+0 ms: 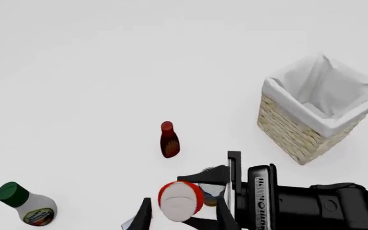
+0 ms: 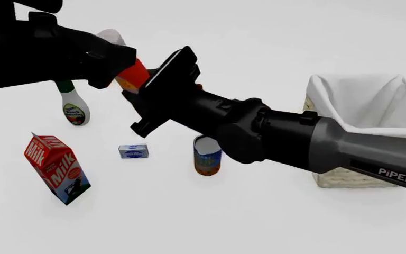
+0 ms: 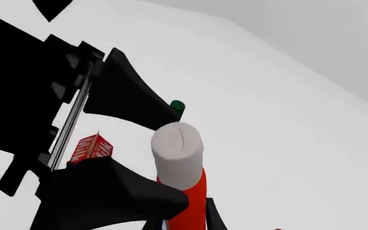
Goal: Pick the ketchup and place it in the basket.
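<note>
Ketchup (image 3: 187,201) is lifted clear of the bench, well left of the basket (image 2: 372,106). Right end effector pinches its body. Left end effector brackets the cap, fingers spread; contact unclear. Judged light, smooth plastic, slightly squeezable: grip mid-body, not the cap. Long axis roughly upright, cap up and tilted.

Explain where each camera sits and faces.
Front: fixed above, behind the arms, looking forward-down over the table; left arm and right arm cross it.
Left wrist: behind the left gripper, looking down on ketchup and basket; right arm intrudes.
Right wrist: behind the right gripper, facing the ketchup; left gripper's fingers fill it.
Shared: all show the ketchup.
</note>
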Controlling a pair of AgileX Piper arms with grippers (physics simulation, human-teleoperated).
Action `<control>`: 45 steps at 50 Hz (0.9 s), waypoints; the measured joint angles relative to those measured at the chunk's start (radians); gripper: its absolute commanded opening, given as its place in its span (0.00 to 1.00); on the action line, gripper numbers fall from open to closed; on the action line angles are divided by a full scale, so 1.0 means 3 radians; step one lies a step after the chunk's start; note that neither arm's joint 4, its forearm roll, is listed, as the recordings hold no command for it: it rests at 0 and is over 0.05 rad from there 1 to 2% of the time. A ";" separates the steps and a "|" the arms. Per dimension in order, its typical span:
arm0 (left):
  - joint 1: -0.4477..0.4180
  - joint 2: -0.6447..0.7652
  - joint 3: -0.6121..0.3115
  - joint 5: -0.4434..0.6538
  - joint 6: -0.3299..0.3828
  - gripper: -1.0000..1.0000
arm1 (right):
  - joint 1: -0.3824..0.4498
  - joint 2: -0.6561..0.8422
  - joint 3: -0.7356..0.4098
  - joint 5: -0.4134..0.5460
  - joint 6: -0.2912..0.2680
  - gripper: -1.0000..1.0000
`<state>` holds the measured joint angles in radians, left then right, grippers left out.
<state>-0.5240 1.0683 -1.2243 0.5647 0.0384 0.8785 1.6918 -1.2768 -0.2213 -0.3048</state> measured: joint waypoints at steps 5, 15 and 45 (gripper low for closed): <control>-0.0018 -0.0045 -0.0017 0.0029 0.0002 1.00 | -0.0024 -0.0014 0.0003 0.0021 -0.0016 0.00; -0.0020 -0.0168 -0.0041 0.0090 -0.0017 1.00 | -0.0079 -0.0059 -0.0002 0.0075 -0.0019 0.00; 0.0299 -0.0852 0.0502 -0.0249 -0.0295 1.00 | -0.0510 -0.0424 0.0174 0.0170 0.0166 0.00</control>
<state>-0.4344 0.8126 -1.0736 0.4901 -0.0501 0.7256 1.5646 -1.2245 -0.1703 -0.2550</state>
